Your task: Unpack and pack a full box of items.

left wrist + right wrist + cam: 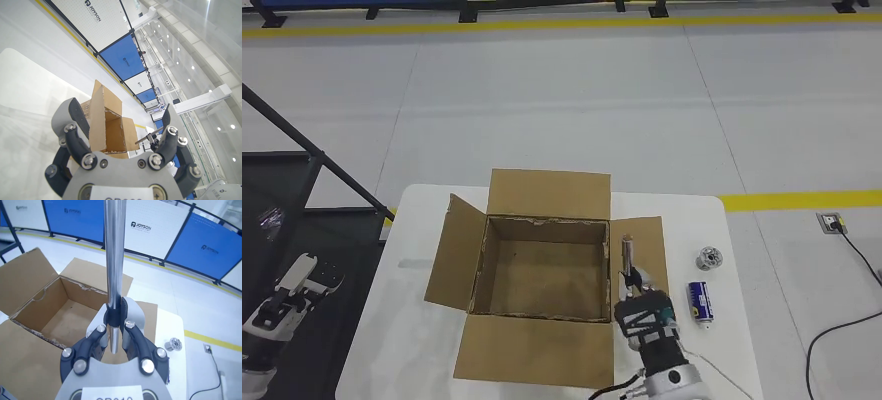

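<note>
Steel rod [113, 247] pinched by the right gripper [114, 311] beside the empty cardboard box [547, 190]; likely unpacking, next set it on the table [407, 330]; left gripper [122, 111] gapes empty

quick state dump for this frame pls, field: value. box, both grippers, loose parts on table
box: cardboard box on the table, flaps open, nothing visible inside
right gripper: right gripper shut on metal rod, above the box flap on its own side
rod pose: sticks out past the fingertips, away from the robot
left gripper: left gripper open, holding nothing, beyond the table's left edge
loose parts: round metal fitting and blue cylinder on the table beside that flap, apart from each other
</note>
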{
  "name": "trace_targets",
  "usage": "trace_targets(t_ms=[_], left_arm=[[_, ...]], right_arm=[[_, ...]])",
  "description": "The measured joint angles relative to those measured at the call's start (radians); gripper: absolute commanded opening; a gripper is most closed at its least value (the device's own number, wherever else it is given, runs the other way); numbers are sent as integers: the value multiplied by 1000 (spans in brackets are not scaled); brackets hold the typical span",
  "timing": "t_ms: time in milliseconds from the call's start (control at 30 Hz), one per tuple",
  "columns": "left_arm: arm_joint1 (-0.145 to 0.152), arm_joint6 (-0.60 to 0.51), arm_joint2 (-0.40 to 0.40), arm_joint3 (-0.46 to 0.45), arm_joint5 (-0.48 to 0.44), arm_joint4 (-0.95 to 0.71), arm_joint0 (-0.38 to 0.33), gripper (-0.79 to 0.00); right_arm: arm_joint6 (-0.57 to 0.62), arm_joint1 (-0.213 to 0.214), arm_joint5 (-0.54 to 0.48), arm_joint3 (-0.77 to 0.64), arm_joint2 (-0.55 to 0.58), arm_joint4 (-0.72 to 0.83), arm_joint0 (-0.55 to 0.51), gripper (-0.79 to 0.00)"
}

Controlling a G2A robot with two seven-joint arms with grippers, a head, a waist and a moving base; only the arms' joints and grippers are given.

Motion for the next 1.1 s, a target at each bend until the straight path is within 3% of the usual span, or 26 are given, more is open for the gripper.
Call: trace_targets(t_ms=[167, 267, 433, 533, 633, 833, 933, 1100], left_arm=[[0, 0, 0, 0, 0, 0, 0, 0], [0, 0, 0, 0, 0, 0, 0, 0], [0, 0, 0, 0, 0, 0, 0, 0], [0, 0, 0, 0, 0, 0, 0, 0], [0, 0, 0, 0, 0, 0, 0, 0], [0, 0, 0, 0, 0, 0, 0, 0], [0, 0, 0, 0, 0, 0, 0, 0], [0, 0, 0, 0, 0, 0, 0, 0]], right_arm=[[-101, 11, 13, -30, 217, 249, -165, -785], [-139, 17, -46, -29, 348, 400, -243, -785], [-44, 29, -183, 15, 520, 614, -275, -785], [137, 44, -306, 84, 596, 725, -204, -785], [345, 58, -351, 178, 632, 810, -85, -785], [717, 86, -406, 418, 586, 864, 182, -785], [844, 96, -433, 530, 546, 846, 297, -785], [944, 103, -409, 643, 480, 818, 412, -785]])
